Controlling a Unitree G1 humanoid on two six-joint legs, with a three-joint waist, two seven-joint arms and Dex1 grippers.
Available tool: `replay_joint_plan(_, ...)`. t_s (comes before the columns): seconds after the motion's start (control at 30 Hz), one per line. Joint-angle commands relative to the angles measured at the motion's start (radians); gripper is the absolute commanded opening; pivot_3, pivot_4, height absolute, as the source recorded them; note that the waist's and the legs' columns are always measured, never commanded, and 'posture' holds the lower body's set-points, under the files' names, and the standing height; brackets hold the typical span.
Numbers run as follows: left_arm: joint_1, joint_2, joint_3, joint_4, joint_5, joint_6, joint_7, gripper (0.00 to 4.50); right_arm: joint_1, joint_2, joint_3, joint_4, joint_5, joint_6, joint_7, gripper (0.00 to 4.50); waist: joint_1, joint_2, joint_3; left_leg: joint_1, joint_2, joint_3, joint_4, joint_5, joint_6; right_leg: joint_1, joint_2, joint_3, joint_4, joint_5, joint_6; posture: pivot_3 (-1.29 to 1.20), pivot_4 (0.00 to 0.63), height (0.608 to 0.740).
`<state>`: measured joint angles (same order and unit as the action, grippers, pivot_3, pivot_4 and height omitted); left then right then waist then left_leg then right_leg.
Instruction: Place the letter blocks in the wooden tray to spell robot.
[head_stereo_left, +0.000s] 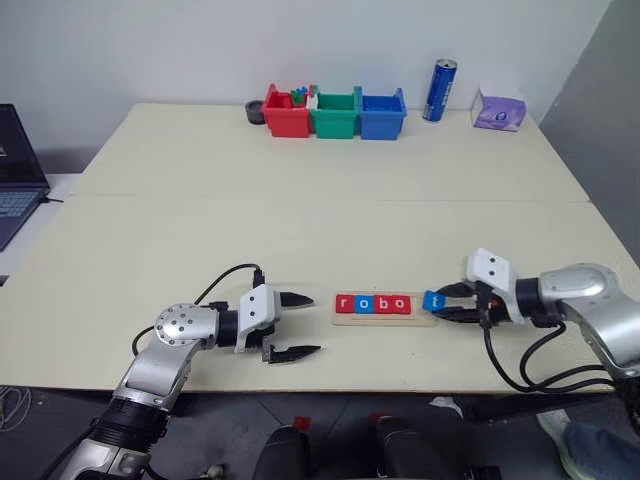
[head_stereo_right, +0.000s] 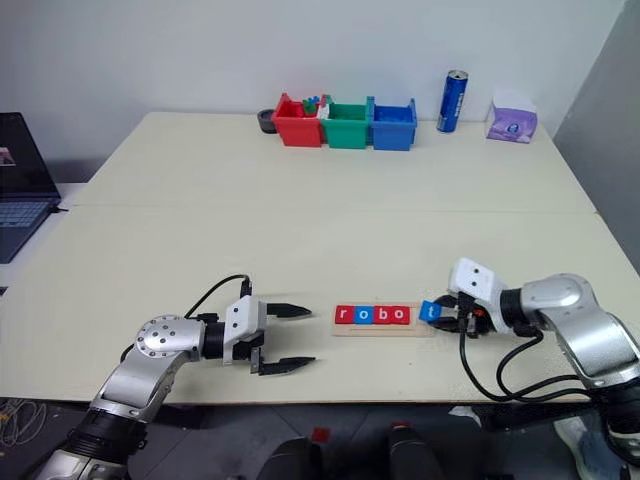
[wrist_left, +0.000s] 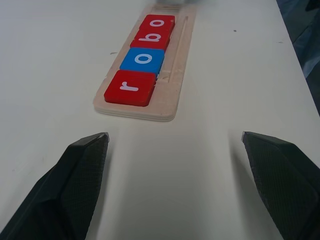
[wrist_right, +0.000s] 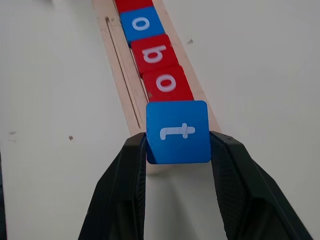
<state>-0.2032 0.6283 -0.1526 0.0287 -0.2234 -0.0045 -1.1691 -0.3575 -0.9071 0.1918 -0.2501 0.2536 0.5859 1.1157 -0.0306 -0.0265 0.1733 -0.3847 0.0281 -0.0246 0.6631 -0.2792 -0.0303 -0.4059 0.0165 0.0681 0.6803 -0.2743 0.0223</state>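
Observation:
The wooden tray (head_stereo_left: 385, 318) lies near the table's front edge. In its groove sit several letter blocks: red r (head_stereo_left: 345, 303), blue o (head_stereo_left: 364, 303), red b (head_stereo_left: 383, 303) and red o (head_stereo_left: 401, 303). My right gripper (head_stereo_left: 440, 304) is shut on the blue t block (wrist_right: 178, 132), which hangs just over the tray's right end, beside the red o (wrist_right: 166, 82). My left gripper (head_stereo_left: 298, 325) stands open a little left of the tray, nothing between its fingers (wrist_left: 80, 175).
At the table's back stand a red bin (head_stereo_left: 286, 113), a green bin (head_stereo_left: 334, 115) and a blue bin (head_stereo_left: 381, 114), with a blue can (head_stereo_left: 438, 90) and a purple tissue pack (head_stereo_left: 498, 108) to their right. A laptop (head_stereo_left: 15, 170) sits off the left side.

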Motion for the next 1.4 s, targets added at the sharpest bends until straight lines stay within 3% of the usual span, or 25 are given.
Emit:
replay_joint_plan(0.03,-0.014,0.006,0.002,-0.035,-0.003,-0.001,0.001,4.5,-0.048,-0.006,0.045,0.012,-0.05,-0.022,0.016,1.45,0.001,0.0,0.0,0.0,0.0,0.0,0.0,0.0,0.0,0.0,0.0,0.0,0.0,0.0,0.0,0.0,0.15,0.74)
replay_joint_plan(0.63,0.012,0.005,0.005,-0.04,0.0,-0.015,0.012,4.5,-0.139,0.037,0.121,0.155,-0.162,-0.128,0.079,1.45,0.001,0.0,0.0,0.0,0.0,0.0,0.0,0.0,0.0,0.0,0.0,-0.001,0.0,0.002,-0.003,0.0,0.15,0.74)
replay_joint_plan(1.17,0.021,0.001,0.003,-0.04,0.002,-0.019,0.027,4.5,-0.183,0.062,0.137,0.201,-0.168,-0.119,0.127,1.45,0.0,0.0,0.0,0.0,0.0,0.0,0.0,0.0,0.0,0.0,0.0,-0.001,0.0,0.002,-0.004,0.0,0.15,0.74)
replay_joint_plan(1.4,0.019,-0.004,0.002,-0.042,0.002,-0.018,0.032,4.5,-0.192,0.069,0.128,0.199,-0.164,-0.109,0.126,3.89,0.0,0.0,0.0,0.0,0.0,0.0,0.0,0.0,0.0,0.0,0.0,-0.001,0.0,0.002,-0.004,0.0,0.15,0.74)
